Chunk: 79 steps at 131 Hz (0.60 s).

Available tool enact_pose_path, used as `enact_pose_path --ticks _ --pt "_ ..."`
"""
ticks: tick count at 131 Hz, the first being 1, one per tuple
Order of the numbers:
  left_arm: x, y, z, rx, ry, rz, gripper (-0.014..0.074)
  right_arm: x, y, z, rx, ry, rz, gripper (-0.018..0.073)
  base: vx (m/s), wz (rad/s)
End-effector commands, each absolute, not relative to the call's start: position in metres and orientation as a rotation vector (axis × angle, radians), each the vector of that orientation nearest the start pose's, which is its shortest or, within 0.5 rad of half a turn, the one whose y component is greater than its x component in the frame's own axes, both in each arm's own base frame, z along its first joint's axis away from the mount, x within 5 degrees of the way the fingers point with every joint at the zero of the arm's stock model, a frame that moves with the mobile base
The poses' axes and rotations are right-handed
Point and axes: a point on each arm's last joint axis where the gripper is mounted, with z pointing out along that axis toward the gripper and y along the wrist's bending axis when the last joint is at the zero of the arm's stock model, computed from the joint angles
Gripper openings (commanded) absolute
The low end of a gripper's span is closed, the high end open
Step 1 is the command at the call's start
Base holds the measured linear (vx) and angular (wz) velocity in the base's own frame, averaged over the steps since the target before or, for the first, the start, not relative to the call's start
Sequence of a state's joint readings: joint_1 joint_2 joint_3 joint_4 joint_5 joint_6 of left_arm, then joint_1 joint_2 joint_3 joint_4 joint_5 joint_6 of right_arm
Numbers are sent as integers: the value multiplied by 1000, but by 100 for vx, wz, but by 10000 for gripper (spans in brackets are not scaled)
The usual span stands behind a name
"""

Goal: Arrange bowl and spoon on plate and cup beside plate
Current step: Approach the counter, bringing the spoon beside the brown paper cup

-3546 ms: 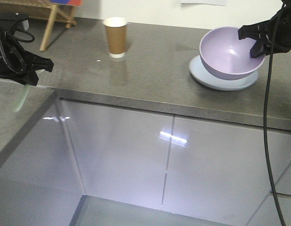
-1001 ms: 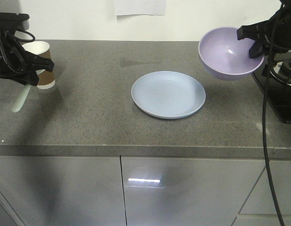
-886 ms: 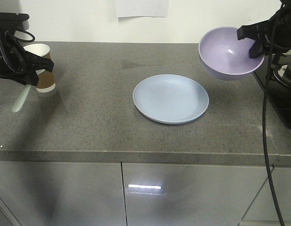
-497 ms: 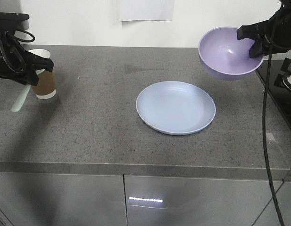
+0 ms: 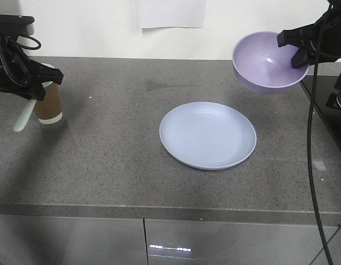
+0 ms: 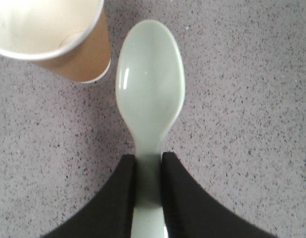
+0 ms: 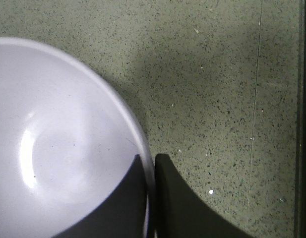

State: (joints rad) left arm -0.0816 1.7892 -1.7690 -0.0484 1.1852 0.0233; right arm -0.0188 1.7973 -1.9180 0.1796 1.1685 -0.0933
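Right hand (image 5: 298, 54) is clamping the bowl (image 5: 264, 63) by its rim, holding it aloft at the 1 o'clock of the plate (image 5: 208, 135) for lowering; left hand (image 5: 42, 83) is pinching the spoon (image 6: 150, 99) handle beside the cup (image 5: 48, 105), 9 o'clock.

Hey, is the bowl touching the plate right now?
Apart. In the front view the right gripper holds the bowl in the air, with bare counter showing between it and the plate.
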Motion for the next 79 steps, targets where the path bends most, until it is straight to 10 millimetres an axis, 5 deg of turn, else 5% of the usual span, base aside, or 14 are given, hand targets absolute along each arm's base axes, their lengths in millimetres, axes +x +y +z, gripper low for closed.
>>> enact_pose_path --ticks 1,79 --pt "376 -37 378 127 2569 -97 -8 383 8 421 -78 2385 185 -8 7 0" --pt "376 -37 378 127 2569 -97 -8 383 8 421 -78 2385 185 -8 6 0"
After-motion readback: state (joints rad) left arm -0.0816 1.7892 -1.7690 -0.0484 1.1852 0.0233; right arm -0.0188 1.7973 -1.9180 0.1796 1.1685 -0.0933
